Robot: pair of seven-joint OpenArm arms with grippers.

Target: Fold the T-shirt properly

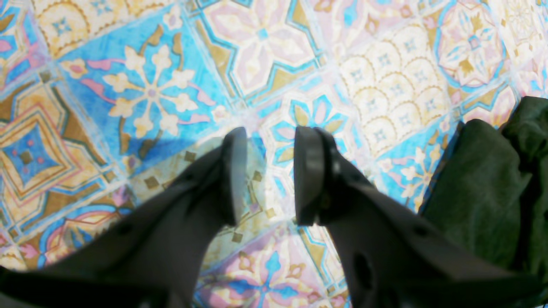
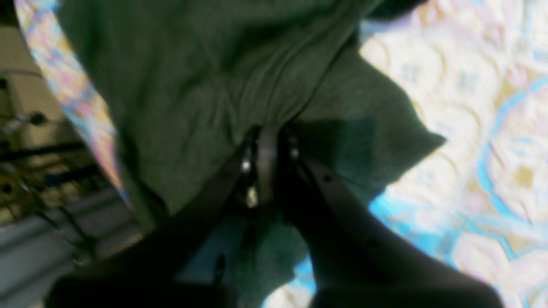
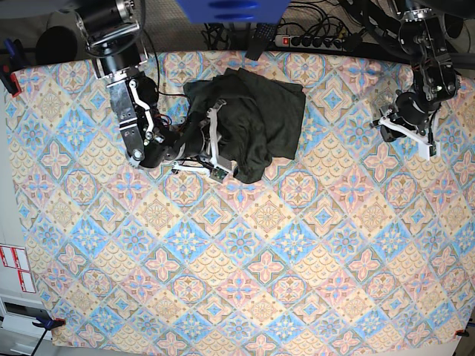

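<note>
The T-shirt [image 3: 256, 119], dark olive green, lies crumpled in a heap at the far middle of the patterned tablecloth [image 3: 245, 259]. My right gripper [image 3: 223, 144] is at the heap's left front edge. In the right wrist view its fingers [image 2: 267, 162] are pressed together, with T-shirt [image 2: 192, 85] fabric puckered at their tips. My left gripper [image 3: 407, 133] hovers far to the right, apart from the heap. Its jaws [image 1: 270, 175] stand open with only tablecloth between them. Dark olive fabric [image 1: 483, 184] shows at the right edge of that view.
The tablecloth covers the whole table; its edge [image 2: 85, 111] runs just beside the right gripper in the wrist view, with frame parts below. Cables and dark equipment lie at the near left corner. Clamps hold the cloth at the corners.
</note>
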